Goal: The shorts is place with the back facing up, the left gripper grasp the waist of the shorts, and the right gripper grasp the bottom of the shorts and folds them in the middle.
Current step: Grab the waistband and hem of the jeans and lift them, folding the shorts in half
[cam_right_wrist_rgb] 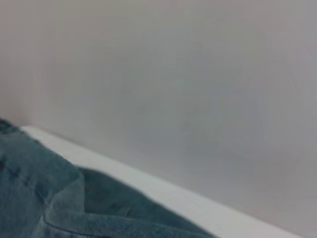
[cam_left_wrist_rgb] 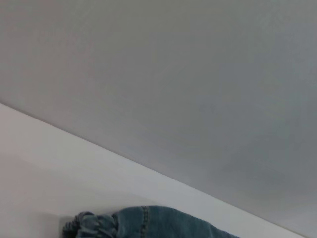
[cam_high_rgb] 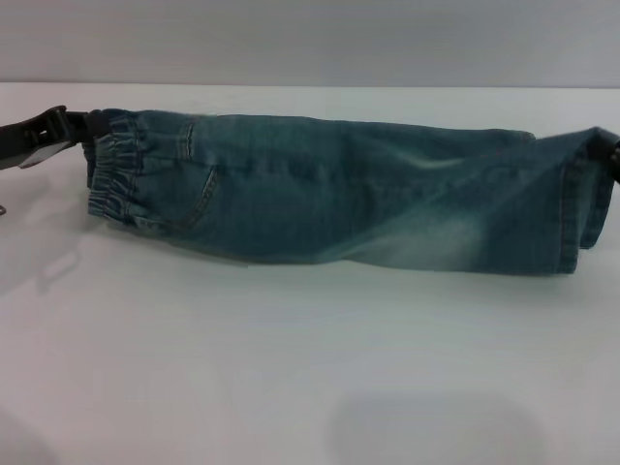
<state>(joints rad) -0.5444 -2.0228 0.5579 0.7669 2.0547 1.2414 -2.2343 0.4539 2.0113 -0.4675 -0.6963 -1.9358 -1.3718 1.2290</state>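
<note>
The blue-green denim shorts [cam_high_rgb: 339, 194] lie across the white table, doubled over lengthwise, with one back pocket [cam_high_rgb: 189, 194] showing. The ruffled waist [cam_high_rgb: 114, 174] is at the left and the stitched leg hems [cam_high_rgb: 572, 213] are at the right. My left gripper [cam_high_rgb: 95, 124], black, is at the far corner of the waist and is shut on it. Only a dark sliver of my right gripper [cam_high_rgb: 615, 155] shows at the raised far corner of the hems. The waist also shows in the left wrist view [cam_left_wrist_rgb: 89, 225], and the hem fabric shows in the right wrist view [cam_right_wrist_rgb: 59, 208].
The white table [cam_high_rgb: 291, 368] stretches wide in front of the shorts. Its far edge meets a plain grey wall [cam_high_rgb: 310, 39] just behind them.
</note>
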